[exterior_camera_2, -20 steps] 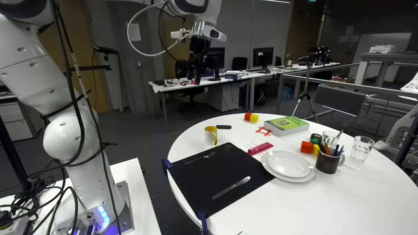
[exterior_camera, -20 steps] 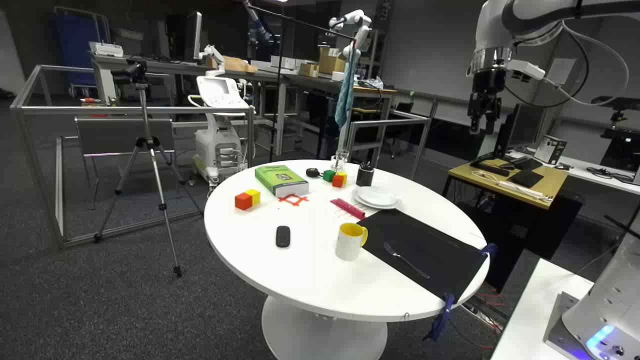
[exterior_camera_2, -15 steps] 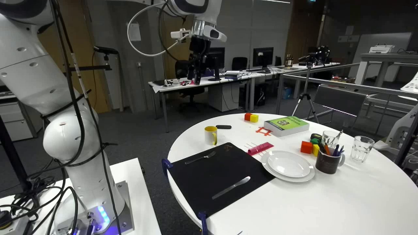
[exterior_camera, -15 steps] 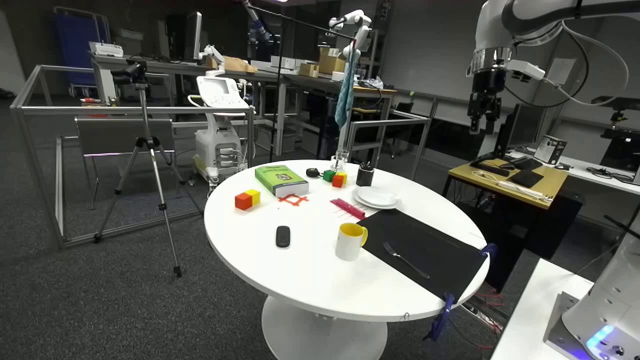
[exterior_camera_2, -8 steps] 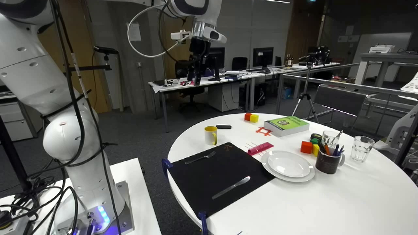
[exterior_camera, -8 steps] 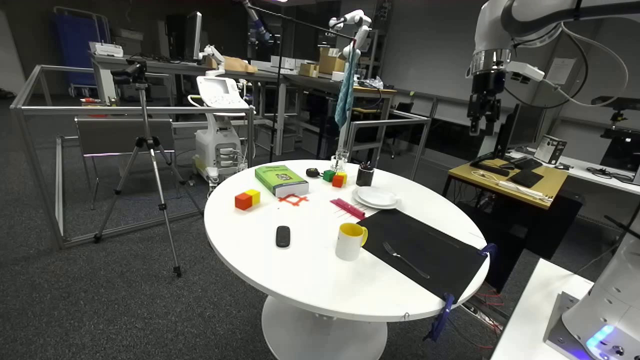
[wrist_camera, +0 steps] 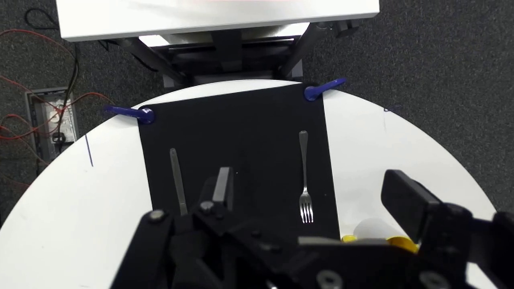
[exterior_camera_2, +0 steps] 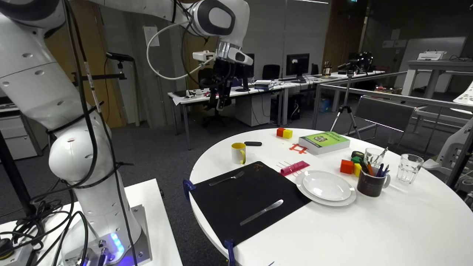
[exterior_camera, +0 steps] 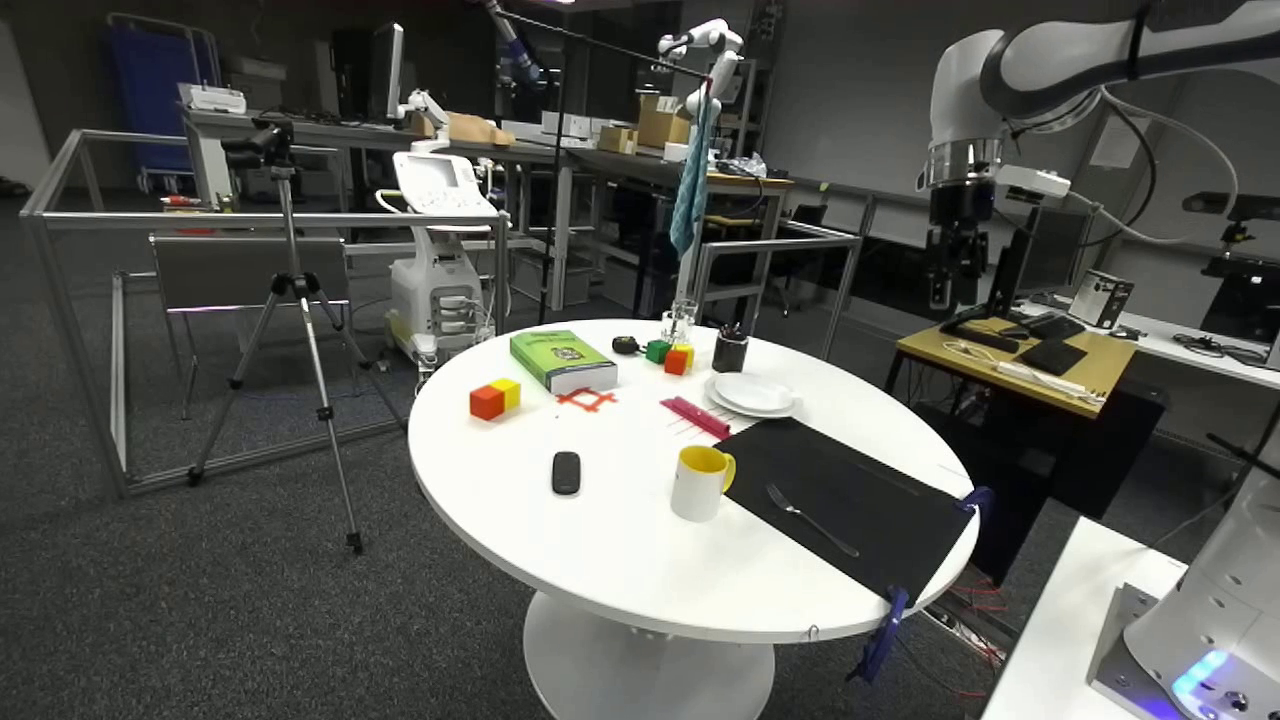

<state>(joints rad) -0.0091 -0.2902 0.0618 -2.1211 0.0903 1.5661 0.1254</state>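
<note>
Gripper [exterior_camera: 952, 298] hangs spread and empty above black mat [wrist_camera: 241, 132], blue clamps [wrist_camera: 146, 115] pinning two corners to table [wrist_camera: 401, 160], presumably to stop sliding.

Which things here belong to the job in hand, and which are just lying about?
Probably the job, below the open claw:
black mat, fork, knife, yellow-lined mug

Seemingly just lying about:
green book, plates, blocks, dark mug, glasses, pink strip

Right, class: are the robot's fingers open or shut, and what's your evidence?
Open: in the wrist view the fingers stand wide apart, with the fork showing between them.
</note>
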